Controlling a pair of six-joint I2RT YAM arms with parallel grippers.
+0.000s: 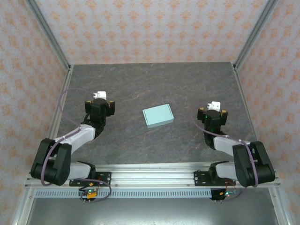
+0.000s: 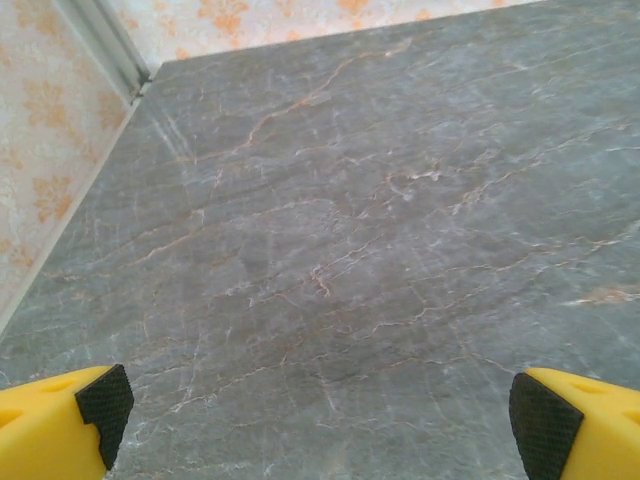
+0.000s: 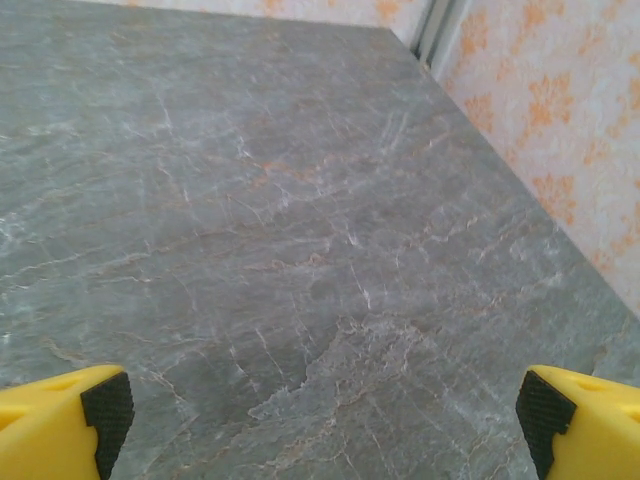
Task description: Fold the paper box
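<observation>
At the centre of the grey, marble-veined table (image 1: 140, 79), the paper box (image 1: 158, 115) lies flat, a pale mint-green rectangle turned slightly askew to the table's edges, with bare surface on every side of it. It sits about midway between the near and far edges, and between the two arms.

Toward the left edge, well apart from the box, the left end effector (image 2: 325, 420) hangs over open table with its jaws spread wide and holding nothing. Its yellow fingers (image 2: 45, 425), tipped with black pads (image 2: 105, 412), sit at opposite lower corners of the left wrist view, with veined surface showing between them. That view looks toward the far left corner, where the table meets a metal frame post (image 2: 105, 40).

Toward the right edge, again well apart from the box, the right end effector (image 3: 325, 415) is likewise fully open and empty above bare table, facing the far right corner.

Wallpaper (image 1: 150, 28) with an orange motif lines the enclosure's walls, and both arm bases are bolted to an aluminium rail (image 1: 150, 176) along the near edge.
</observation>
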